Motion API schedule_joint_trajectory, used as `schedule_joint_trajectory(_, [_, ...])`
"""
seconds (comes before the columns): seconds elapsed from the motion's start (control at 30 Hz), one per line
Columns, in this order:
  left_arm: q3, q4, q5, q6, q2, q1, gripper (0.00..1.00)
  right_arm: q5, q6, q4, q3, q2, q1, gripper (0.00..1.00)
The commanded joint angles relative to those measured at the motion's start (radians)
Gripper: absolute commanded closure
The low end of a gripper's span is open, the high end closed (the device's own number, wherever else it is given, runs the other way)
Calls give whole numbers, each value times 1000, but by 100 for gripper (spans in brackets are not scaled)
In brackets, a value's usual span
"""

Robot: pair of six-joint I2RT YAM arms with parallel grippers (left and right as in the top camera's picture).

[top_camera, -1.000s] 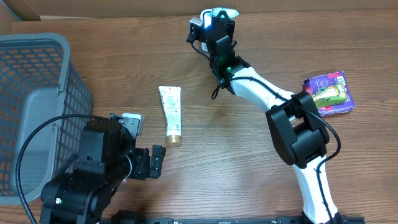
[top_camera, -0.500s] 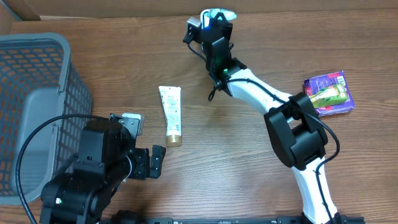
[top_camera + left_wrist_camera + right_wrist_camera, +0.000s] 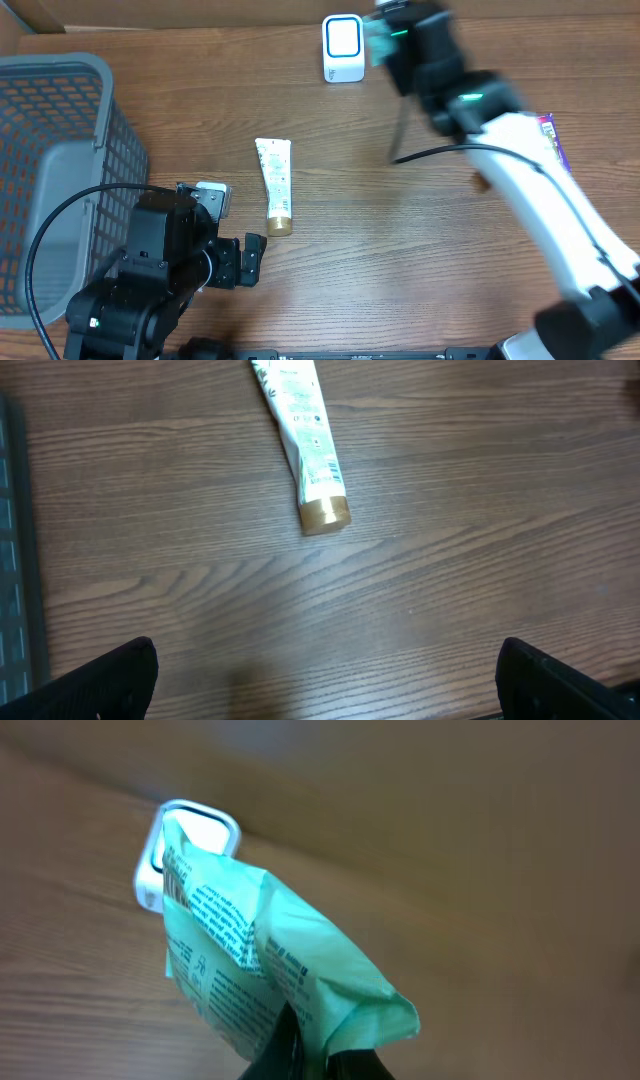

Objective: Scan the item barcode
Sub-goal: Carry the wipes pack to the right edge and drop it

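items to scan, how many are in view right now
3: a tube lying mid-table, a green packet held in the right fingers near the scanner, and a purple pack mostly hidden behind the right arm. The basket may hide more.

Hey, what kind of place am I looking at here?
Likely a mock shop checkout: a white scanner on a wooden table, a grey basket, and packaged goods like a tube and a green packet.

right arm [image 3: 540, 190]: blurred | tube [image 3: 300, 420]: top cropped | basket [image 3: 50, 66]: left cropped
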Motion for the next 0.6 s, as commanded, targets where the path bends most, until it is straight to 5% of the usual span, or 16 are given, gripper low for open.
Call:
schedule_joint_trajectory(0.0, [2, 3, -11, -10, -1, 5, 0, -169, 482, -130, 10, -22, -157, 96])
schedule_joint_trajectory(0.2, [2, 3, -11, -10, -1, 5, 0, -244, 652, -282, -39, 8, -401, 96])
schedule_joint_trajectory(0.57, [2, 3, -11, -10, -1, 5, 0, -280, 681, 29, -229, 169, -604, 96])
